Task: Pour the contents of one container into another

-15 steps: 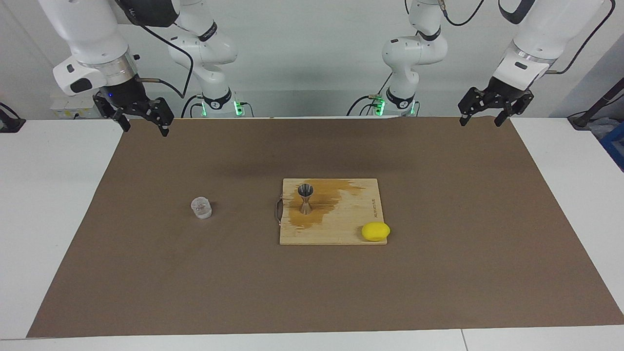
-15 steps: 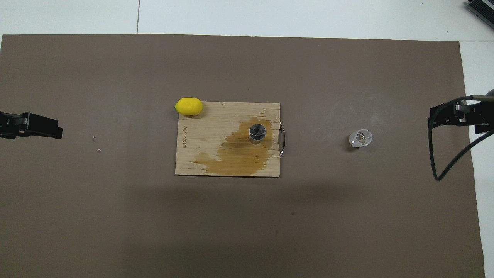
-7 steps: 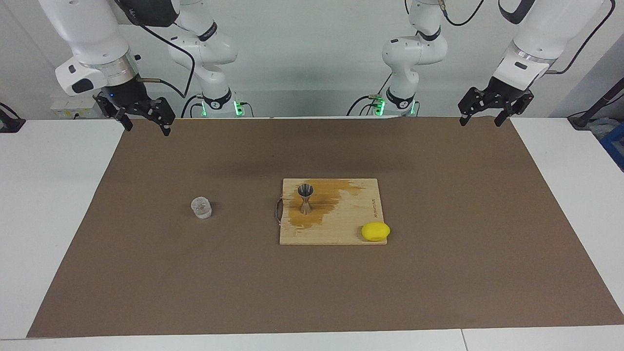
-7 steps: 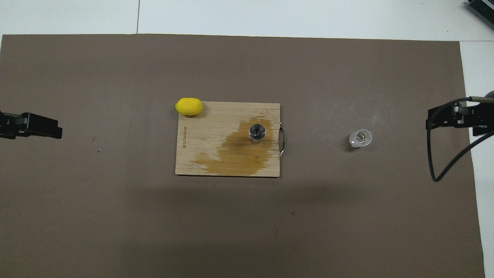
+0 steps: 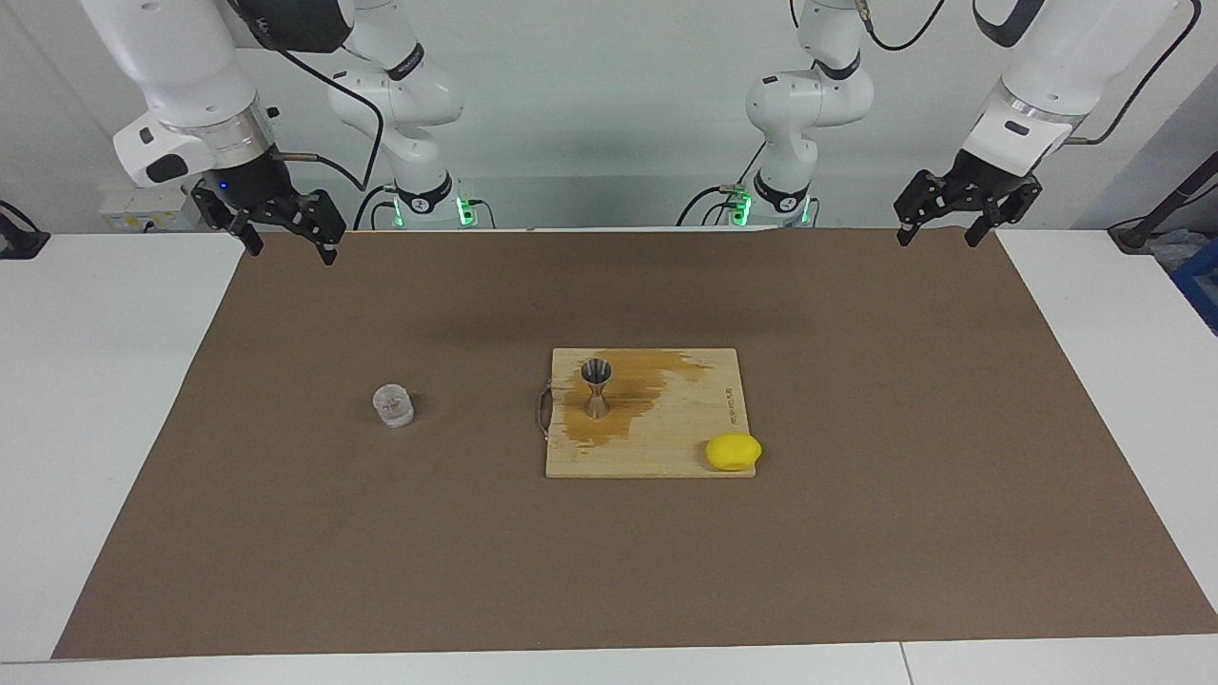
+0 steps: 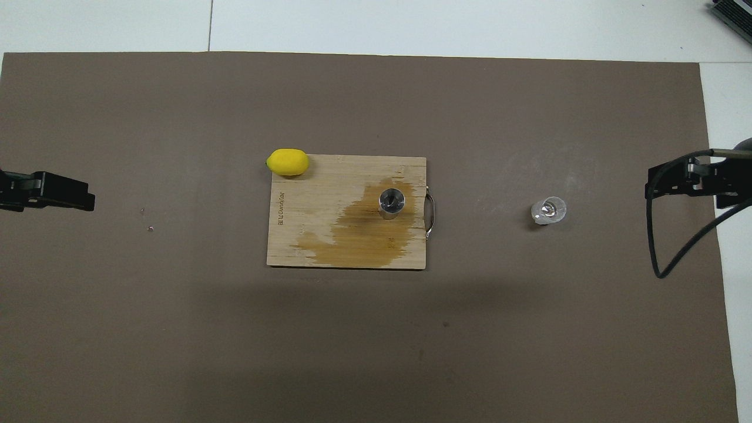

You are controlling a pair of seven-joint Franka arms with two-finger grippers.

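Both grippers hang raised over the two ends of the brown mat [image 5: 856,533]. The right gripper [image 5: 290,243] is above the middle of the mat's side at the right arm's end, fingers apart, holding nothing. The left gripper [image 5: 937,231] is above the middle of the side at the left arm's end, also spread wide and empty.

Between them, taking the overhead view as a clock face, the wooden board [image 6: 311,200] sits at the centre of the mat. A metal jigger [image 5: 596,388] stands upright on the board, toward its 3 o'clock edge, in a dark wet stain [image 6: 352,235] that spreads from it toward 7 o'clock.

The glass tumbler [image 5: 393,405] stands upright on the mat at 3 o'clock from the board — well apart from it, toward the right arm's end of the table. Whether it holds anything, I cannot tell.

Farthest from the robots, a lemon [image 5: 733,451] rests at the board's 10 o'clock corner — partly on the board, partly over its edge.
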